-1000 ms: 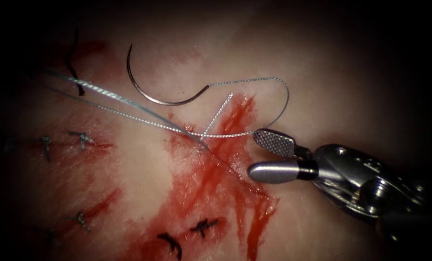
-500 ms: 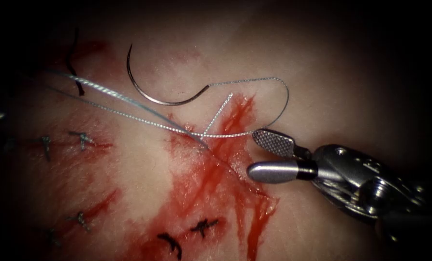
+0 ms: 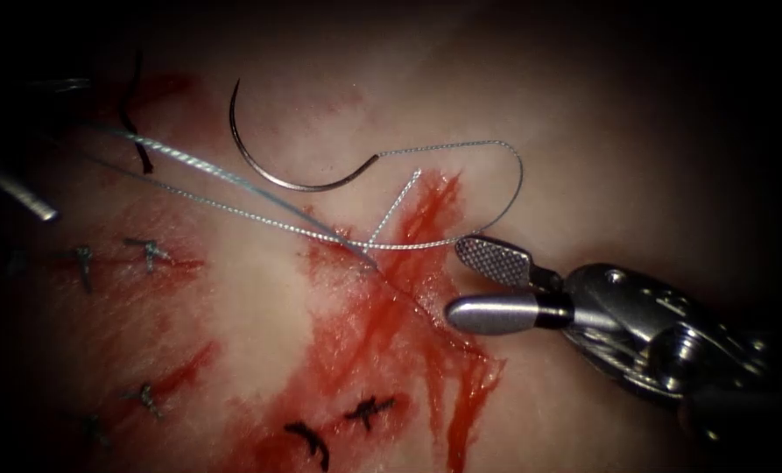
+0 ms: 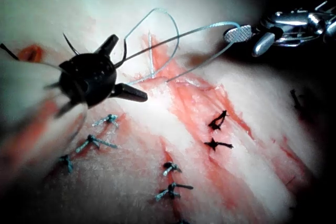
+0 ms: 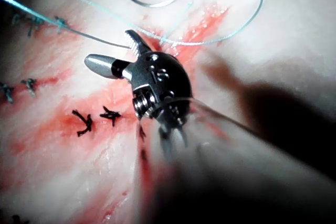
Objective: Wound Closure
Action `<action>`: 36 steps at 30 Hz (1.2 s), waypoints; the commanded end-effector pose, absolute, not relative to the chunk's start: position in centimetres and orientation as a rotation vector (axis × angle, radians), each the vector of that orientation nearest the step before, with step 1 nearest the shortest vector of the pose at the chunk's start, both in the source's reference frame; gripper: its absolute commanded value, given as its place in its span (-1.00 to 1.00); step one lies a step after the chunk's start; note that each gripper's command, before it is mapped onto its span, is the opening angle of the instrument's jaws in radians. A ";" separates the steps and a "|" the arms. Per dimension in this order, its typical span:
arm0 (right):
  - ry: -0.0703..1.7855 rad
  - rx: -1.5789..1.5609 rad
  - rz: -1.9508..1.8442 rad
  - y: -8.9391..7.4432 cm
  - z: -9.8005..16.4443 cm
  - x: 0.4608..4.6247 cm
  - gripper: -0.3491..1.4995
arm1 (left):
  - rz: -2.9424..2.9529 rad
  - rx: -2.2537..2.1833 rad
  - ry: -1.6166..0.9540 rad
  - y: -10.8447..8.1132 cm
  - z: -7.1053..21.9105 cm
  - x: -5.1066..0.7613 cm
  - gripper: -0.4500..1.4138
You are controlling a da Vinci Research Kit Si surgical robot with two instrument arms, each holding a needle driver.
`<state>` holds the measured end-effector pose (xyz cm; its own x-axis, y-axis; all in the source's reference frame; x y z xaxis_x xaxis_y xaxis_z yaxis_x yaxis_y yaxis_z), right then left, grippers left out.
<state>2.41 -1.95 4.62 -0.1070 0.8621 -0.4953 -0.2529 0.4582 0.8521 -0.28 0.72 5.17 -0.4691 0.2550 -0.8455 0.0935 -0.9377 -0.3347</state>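
While the curved needle lies free on the tissue above the cut, both pincers gape empty: right pincer beside the thread, left pincer near its loop. A careless close could snag that slack.

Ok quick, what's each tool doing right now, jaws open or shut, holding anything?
Left tool: open, holding nothing.
Right tool: open, holding nothing.
Needle: free on the tissue.
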 end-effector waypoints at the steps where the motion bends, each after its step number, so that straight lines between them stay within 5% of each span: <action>1: 1.362 0.594 1.040 -2.0 4.6 2.49 0.72 | 2.525 -1.524 -0.556 0.7 5.2 -0.34 0.47; 4: 1.362 0.597 1.038 -2.0 4.6 2.49 0.74 | 2.473 -1.456 -0.615 0.7 5.3 -0.32 0.36; 8: 1.362 0.600 1.035 -2.0 4.6 2.49 0.74 | 2.404 -1.390 -0.668 0.7 5.2 -0.30 -0.17; 10: 1.362 0.602 1.033 -2.0 4.6 2.50 0.74 | 2.364 -1.353 -0.699 0.7 5.2 -0.30 -0.87; 12: 1.362 0.602 1.033 -2.0 4.6 2.50 0.74 | 2.365 -1.354 -0.701 0.7 5.2 -0.30 -1.00; 22: 1.361 0.604 1.038 -1.9 4.6 2.49 0.71 | 2.176 -1.133 -0.591 0.7 5.2 -0.37 -1.00; 30: 1.360 0.594 1.071 -1.8 4.6 2.36 0.13 | 2.369 -1.229 -0.386 0.9 5.3 -0.73 -1.00; 31: 1.359 0.578 1.088 -1.7 4.6 2.35 -0.06 | 2.399 -1.244 -0.354 0.9 5.3 -0.80 -1.00; 33: 1.353 0.556 1.133 -1.6 4.6 2.32 -0.91 | 2.428 -1.255 -0.318 0.9 5.4 -0.89 -1.00; 36: 1.340 0.501 1.257 -1.5 4.7 2.24 -1.00 | 2.477 -1.301 -0.233 1.0 5.4 -1.04 -1.00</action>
<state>2.15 -1.50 4.67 -0.2430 0.8661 -0.4369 -0.3878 0.3261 0.8621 -1.05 0.99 5.39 -0.5286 0.2702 -0.8048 -0.1746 -0.9623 -0.2084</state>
